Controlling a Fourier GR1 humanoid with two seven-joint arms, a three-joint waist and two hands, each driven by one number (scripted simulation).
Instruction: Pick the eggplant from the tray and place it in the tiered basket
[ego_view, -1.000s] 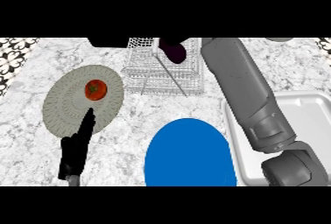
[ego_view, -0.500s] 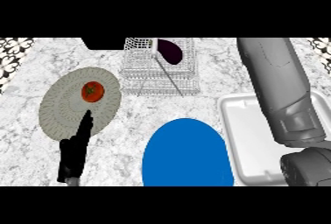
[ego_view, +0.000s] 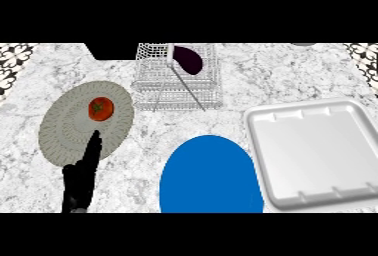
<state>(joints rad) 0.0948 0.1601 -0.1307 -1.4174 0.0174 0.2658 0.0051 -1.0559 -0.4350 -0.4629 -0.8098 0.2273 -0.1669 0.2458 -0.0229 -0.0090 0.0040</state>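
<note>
**Eggplant in the basket, left hand resting open**

The left hand (ego_view: 80, 182) shows at the lower left, fingers straight and pointing up the view, holding nothing. Its fingertip overlaps the grey plate (ego_view: 66, 132) well inside its rim; contact cannot be judged from above. A tomato (ego_view: 100, 108) sits on that plate. The eggplant (ego_view: 189, 59) lies in the tiered basket (ego_view: 166, 95) at the far edge. The white tray (ego_view: 317, 150) sits right, just beside the blue plate (ego_view: 210, 177). Bare counter (ego_view: 280, 75) separates basket and tray.
</note>
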